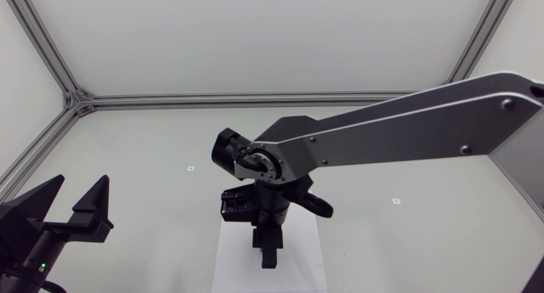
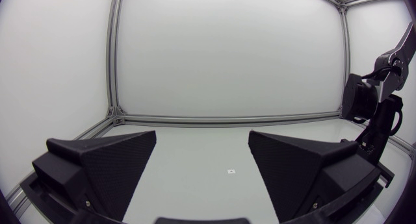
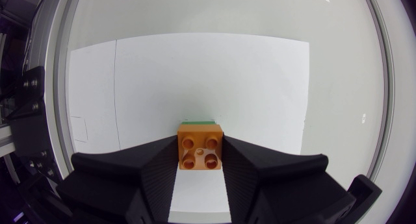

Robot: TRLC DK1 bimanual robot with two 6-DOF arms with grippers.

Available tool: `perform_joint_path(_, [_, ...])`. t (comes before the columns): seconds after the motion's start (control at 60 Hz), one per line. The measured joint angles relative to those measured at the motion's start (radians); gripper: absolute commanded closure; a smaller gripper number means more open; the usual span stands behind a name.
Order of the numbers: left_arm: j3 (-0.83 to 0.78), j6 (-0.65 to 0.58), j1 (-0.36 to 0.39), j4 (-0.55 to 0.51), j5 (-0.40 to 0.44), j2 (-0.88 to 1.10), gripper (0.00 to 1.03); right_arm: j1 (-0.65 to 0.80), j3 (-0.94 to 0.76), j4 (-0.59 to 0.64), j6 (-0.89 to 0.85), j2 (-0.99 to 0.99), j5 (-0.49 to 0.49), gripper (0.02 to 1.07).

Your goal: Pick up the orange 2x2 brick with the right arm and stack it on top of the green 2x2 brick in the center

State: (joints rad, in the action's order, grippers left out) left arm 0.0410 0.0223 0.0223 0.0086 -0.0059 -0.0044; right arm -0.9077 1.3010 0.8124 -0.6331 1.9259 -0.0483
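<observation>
In the right wrist view the orange 2x2 brick (image 3: 200,147) sits studs-up between my right gripper's (image 3: 200,139) two black fingers, which press on it from both sides. A thin green edge of the green 2x2 brick (image 3: 198,122) shows just beyond and under the orange one, on the white sheet (image 3: 195,68). In the head view my right arm reaches in from the right, and its gripper (image 1: 268,252) points down over the white sheet (image 1: 302,263), hiding both bricks. My left gripper (image 1: 76,204) stands open at the table's near left, holding nothing.
Small markers lie on the table at the left (image 1: 190,168) and right (image 1: 395,200) of the middle. An aluminium frame (image 1: 81,99) runs along the table's back and left sides. From the left wrist view, the right arm (image 2: 374,113) stands far off beside the open left gripper (image 2: 203,165).
</observation>
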Motion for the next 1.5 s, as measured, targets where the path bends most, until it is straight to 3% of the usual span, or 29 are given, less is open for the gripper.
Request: perform_joint_path(1.5, [0.000,0.000,0.000,0.000,0.000,0.000,0.04,0.009,-0.022,-0.009,0.012,-0.007,0.000,0.85])
